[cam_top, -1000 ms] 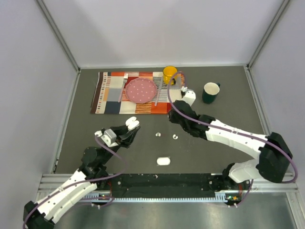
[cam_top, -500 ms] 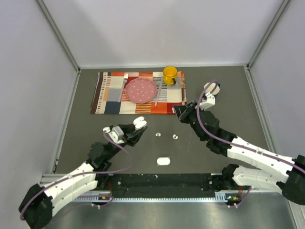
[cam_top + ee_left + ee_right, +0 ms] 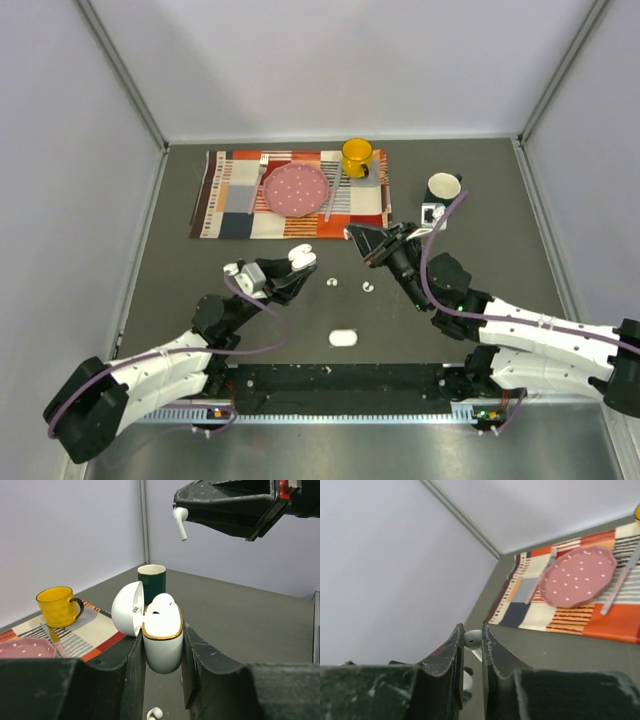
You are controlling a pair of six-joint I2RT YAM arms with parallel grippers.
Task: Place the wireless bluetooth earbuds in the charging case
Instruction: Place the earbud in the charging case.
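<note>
4 earbuds (image 3: 333,283). 2 white charging cases (image 3: 343,338). 2 mugs: 1 yellow mug (image 3: 356,155), 1 dark green mug (image 3: 151,582). 1 pink dotted plate (image 3: 296,189). 1 striped placemat (image 3: 230,200). 2 pink utensils (image 3: 255,190). 2 robot arms (image 3: 520,327). 2 purple cables (image 3: 424,270). 1 table (image 3: 490,230).

Charging case (image 3: 162,640) is white with a thin gold rim, earbud (image 3: 179,520) is white too. Plate (image 3: 296,189) is pink with white dots, placemat (image 3: 225,205) is orange, red, navy and cream patchwork with stripes. 1 yellow mug (image 3: 356,155), 1 dark green mug (image 3: 151,580). Desk (image 3: 180,270) is dark grey.
</note>
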